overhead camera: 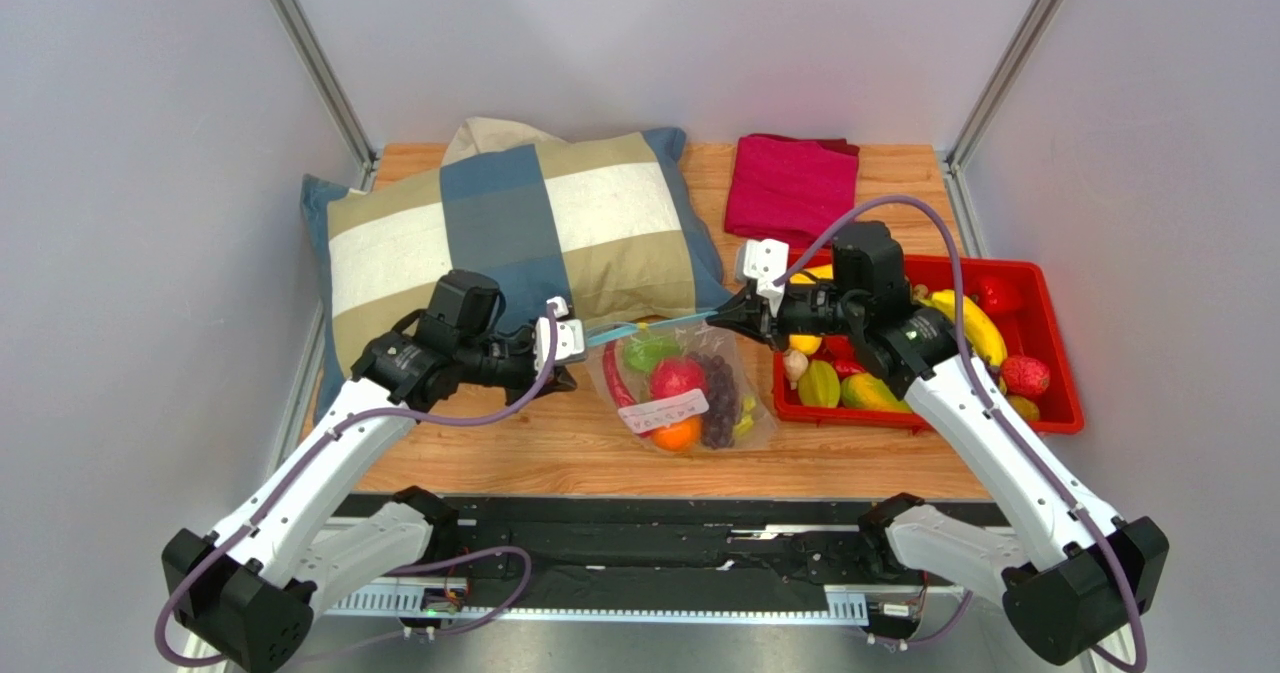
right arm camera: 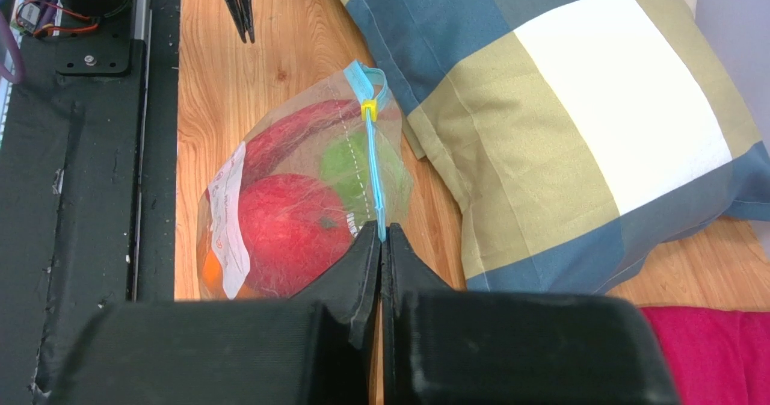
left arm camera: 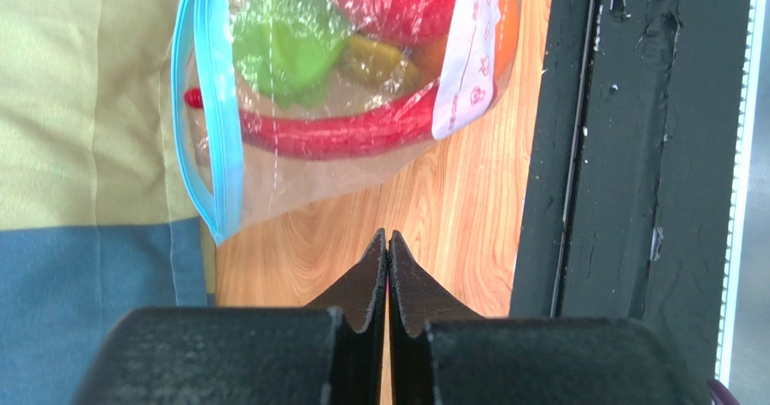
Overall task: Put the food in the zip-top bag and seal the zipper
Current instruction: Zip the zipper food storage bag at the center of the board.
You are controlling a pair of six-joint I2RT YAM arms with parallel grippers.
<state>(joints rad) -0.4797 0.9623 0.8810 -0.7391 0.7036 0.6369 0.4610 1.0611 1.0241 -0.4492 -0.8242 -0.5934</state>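
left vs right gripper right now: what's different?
The right gripper pinches one end of the zipper; the left gripper pinches nothing. The right gripper touches the bag; the left gripper sits apart from its other corner, over the table. Shared: both are shut and face the bag.

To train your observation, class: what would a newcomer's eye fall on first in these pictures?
A clear zip-top bag stuffed with toy food lies mid-table, the right pincer shut on its teal zipper. The left pincer, shut and empty, sits off the bag's other corner. A red tray at right holds more fruit; a checked pillow lies behind.
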